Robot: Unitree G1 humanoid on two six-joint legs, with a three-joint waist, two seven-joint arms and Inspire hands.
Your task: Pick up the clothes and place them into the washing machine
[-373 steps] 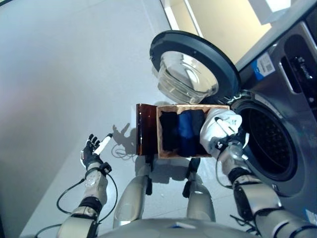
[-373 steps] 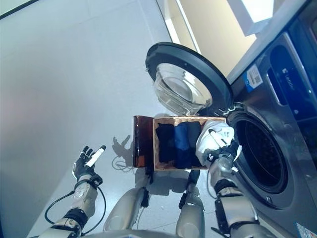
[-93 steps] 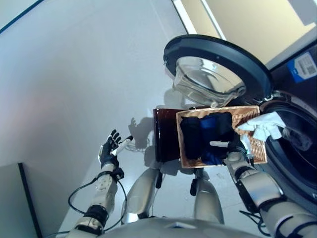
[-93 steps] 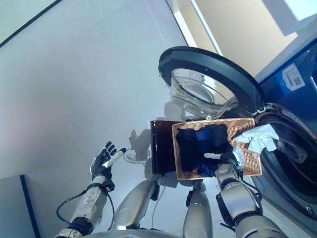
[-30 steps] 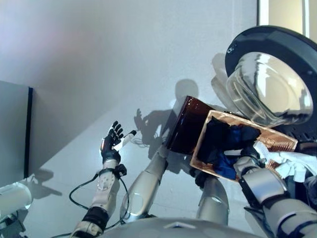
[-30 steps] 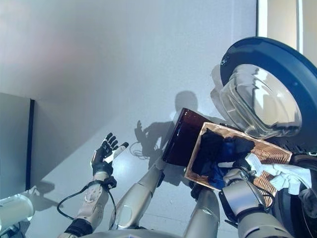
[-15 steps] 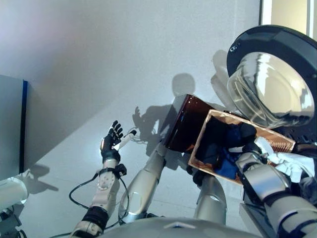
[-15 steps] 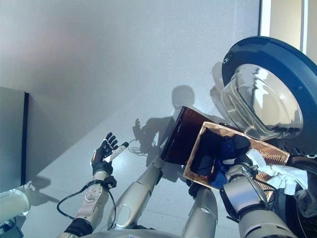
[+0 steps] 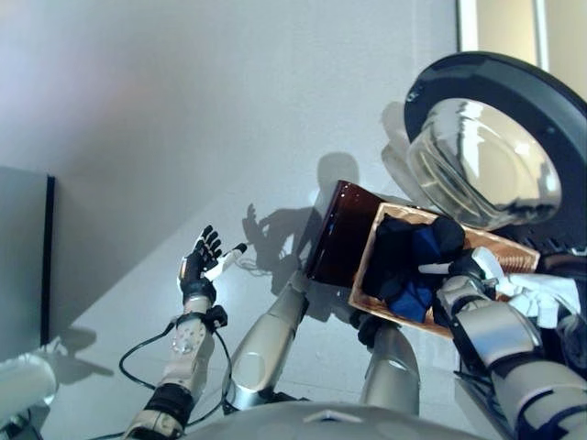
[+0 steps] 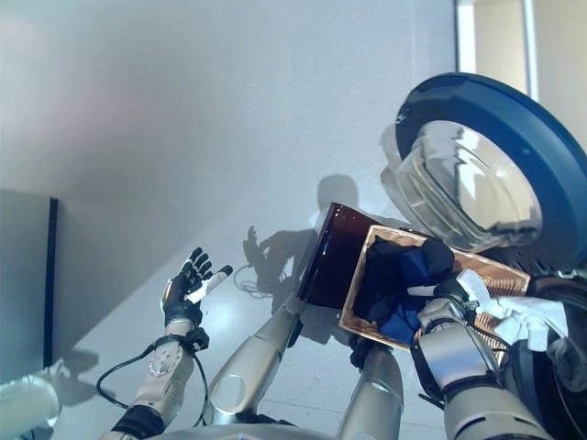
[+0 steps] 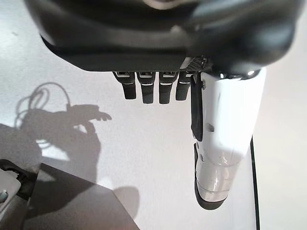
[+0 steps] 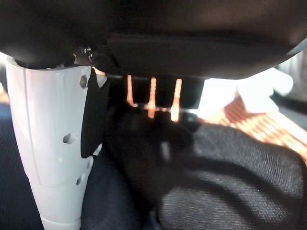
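A wicker basket (image 9: 502, 252) rests on the dark brown box (image 9: 335, 234) and holds black cloth (image 9: 394, 243) and blue cloth (image 9: 413, 295). My right hand (image 9: 465, 269) is down in the basket among them, against a bunched-up part of the black cloth (image 12: 230, 182), with its white thumb (image 12: 48, 143) straight out beside it over the blue cloth. A white cloth (image 9: 548, 295) hangs over the rim of the washing machine's opening. My left hand (image 9: 200, 266) is open and empty out over the floor; its wrist view (image 11: 220, 143) shows it too.
The washing machine's round door (image 9: 550, 105) with its glass bowl (image 9: 481, 160) stands open just beyond the basket. A grey panel (image 9: 18, 266) stands at the far left on the grey floor (image 9: 183, 110).
The view has shifted slightly. My right hand has moved a little further into the basket, onto the black cloth, which now bunches up beside it. My left hand has moved a little sideways.
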